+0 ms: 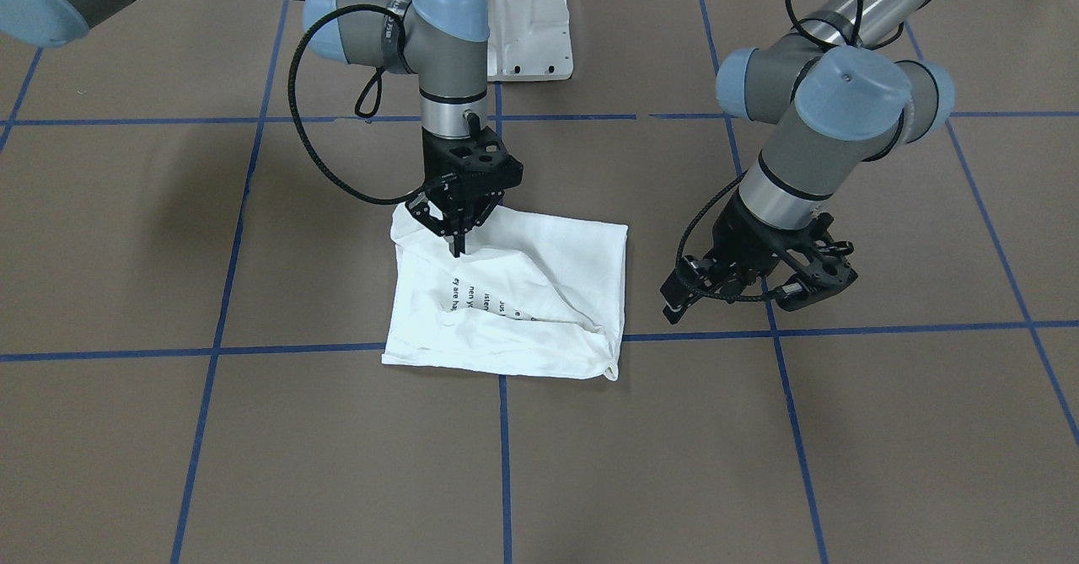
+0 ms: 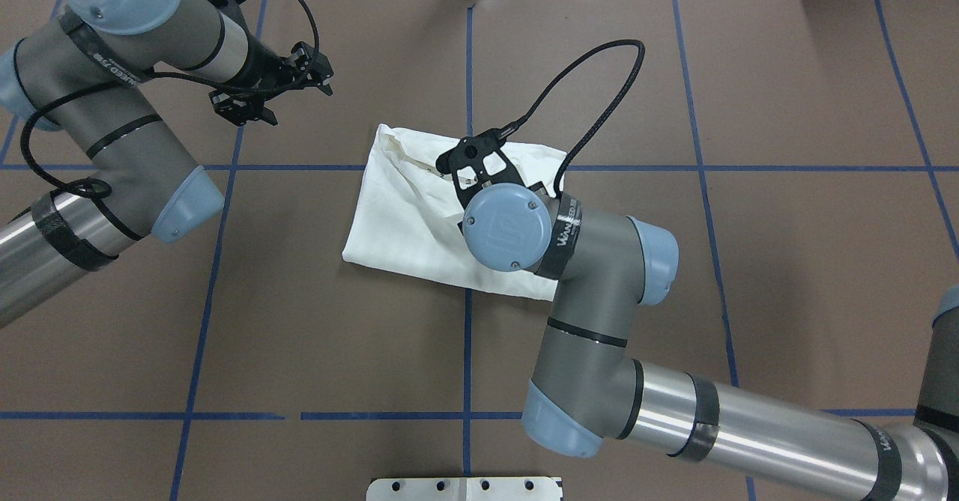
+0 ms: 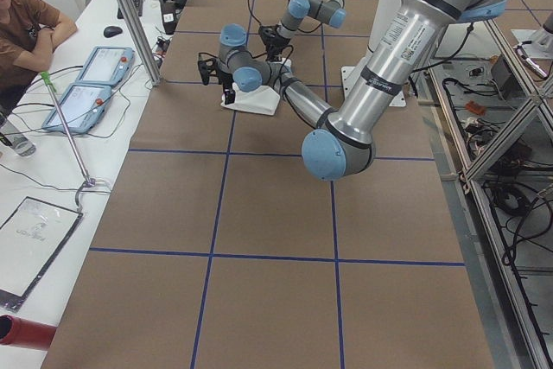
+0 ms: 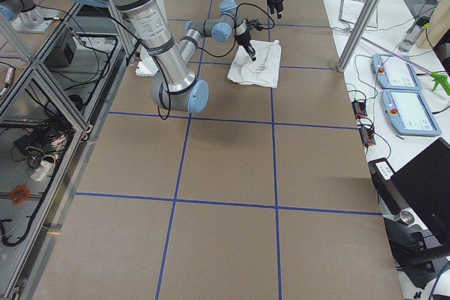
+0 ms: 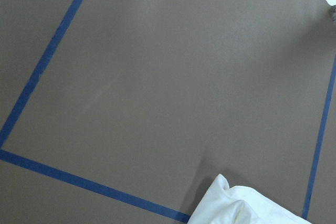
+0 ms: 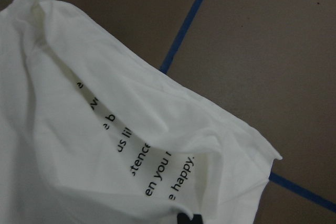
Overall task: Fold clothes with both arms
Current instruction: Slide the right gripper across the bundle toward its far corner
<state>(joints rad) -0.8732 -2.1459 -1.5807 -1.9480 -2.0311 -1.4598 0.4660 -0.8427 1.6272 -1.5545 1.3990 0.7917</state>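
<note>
A brown, matte table (image 1: pixel 253 463) is divided into squares by blue tape lines (image 1: pixel 504 463). A white metal pedestal (image 1: pixel 527 24) is seen at its far edge. Along a side bench, two blue-edged pendants (image 3: pixel 95 79) are laid flat, and a seated person (image 3: pixel 26 23) is seen behind them.

The white T-shirt (image 1: pixel 548 260) is spread near the table's middle as a rumpled, roughly square packet, soft and creased, with one corner bunched. A block of small black text (image 6: pixel 157 166) is partly swallowed by a fold.

The right gripper (image 1: pixel 458 248) is pointed down at a slant on the shirt. Its fingers are drawn together at a raised crease, which appears to be pinched. In the overhead view, this gripper and the shirt's centre are hidden by the arm's light-blue joint cap (image 2: pixel 503 225). A looped black cable (image 2: pixel 599 82) is arched over the cloth.

The left gripper (image 1: pixel 733 294) is held apart from the shirt, beside it over bare table, its fingers spread and nothing between them.
</note>
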